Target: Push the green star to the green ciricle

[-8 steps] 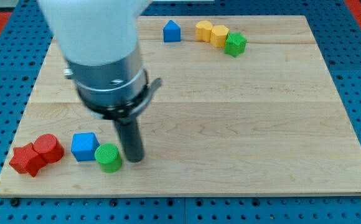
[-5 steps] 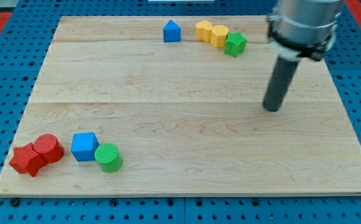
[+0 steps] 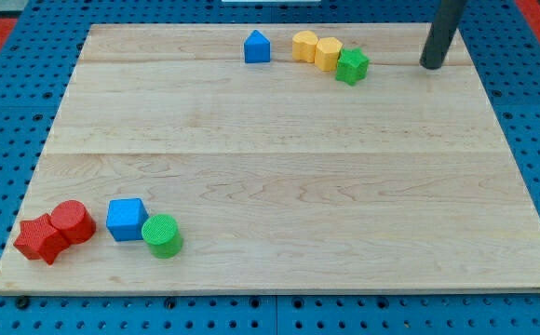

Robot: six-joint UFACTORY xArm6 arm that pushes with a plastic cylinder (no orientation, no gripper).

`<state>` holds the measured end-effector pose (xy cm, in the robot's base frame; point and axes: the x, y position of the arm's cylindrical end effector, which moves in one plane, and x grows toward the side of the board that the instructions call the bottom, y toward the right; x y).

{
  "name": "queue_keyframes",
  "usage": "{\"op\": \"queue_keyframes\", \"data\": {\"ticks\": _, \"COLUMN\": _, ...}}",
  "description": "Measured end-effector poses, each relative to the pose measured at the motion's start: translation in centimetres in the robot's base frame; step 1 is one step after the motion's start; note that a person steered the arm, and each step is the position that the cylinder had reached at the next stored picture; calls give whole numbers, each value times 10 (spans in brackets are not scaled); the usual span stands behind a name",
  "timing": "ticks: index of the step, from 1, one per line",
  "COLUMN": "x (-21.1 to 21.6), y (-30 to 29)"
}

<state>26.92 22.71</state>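
The green star (image 3: 351,66) lies near the view's top, right of centre, touching a yellow block (image 3: 329,53). The green circle (image 3: 162,234), a short cylinder, stands near the view's bottom left, next to a blue cube (image 3: 126,219). My tip (image 3: 430,65) is on the board at the view's top right, to the right of the green star and apart from it by a clear gap. The rod rises out of the view's top edge.
A second yellow block (image 3: 304,45) and a blue house-shaped block (image 3: 257,46) sit left of the star. A red cylinder (image 3: 72,221) and a red star (image 3: 40,238) lie at the bottom left. The wooden board (image 3: 289,177) rests on a blue pegboard.
My tip moved from beside the green circle at the bottom left, across the board to the right, then up to the top right near the green star. No block has moved.
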Motion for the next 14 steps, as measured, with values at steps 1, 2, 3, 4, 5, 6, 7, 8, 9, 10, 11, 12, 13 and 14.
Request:
{"op": "queue_keyframes", "data": {"ticks": 1, "x": -5, "y": 0}}
{"op": "queue_keyframes", "data": {"ticks": 2, "x": -31, "y": -10}}
{"op": "queue_keyframes", "data": {"ticks": 3, "x": -37, "y": -11}}
{"op": "queue_keyframes", "data": {"ticks": 4, "x": -37, "y": -14}}
{"op": "queue_keyframes", "data": {"ticks": 5, "x": -37, "y": -58}}
{"op": "queue_keyframes", "data": {"ticks": 6, "x": -37, "y": -82}}
{"op": "queue_keyframes", "data": {"ticks": 7, "x": -37, "y": -82}}
{"op": "queue_keyframes", "data": {"ticks": 8, "x": -14, "y": -95}}
{"op": "queue_keyframes", "data": {"ticks": 9, "x": 0, "y": -104}}
{"op": "queue_keyframes", "data": {"ticks": 10, "x": 0, "y": -104}}
{"op": "queue_keyframes", "data": {"ticks": 11, "x": 8, "y": -120}}
{"op": "queue_keyframes", "data": {"ticks": 12, "x": 23, "y": -140}}
{"op": "queue_keyframes", "data": {"ticks": 13, "x": 23, "y": -140}}
{"op": "queue_keyframes", "data": {"ticks": 14, "x": 28, "y": -140}}
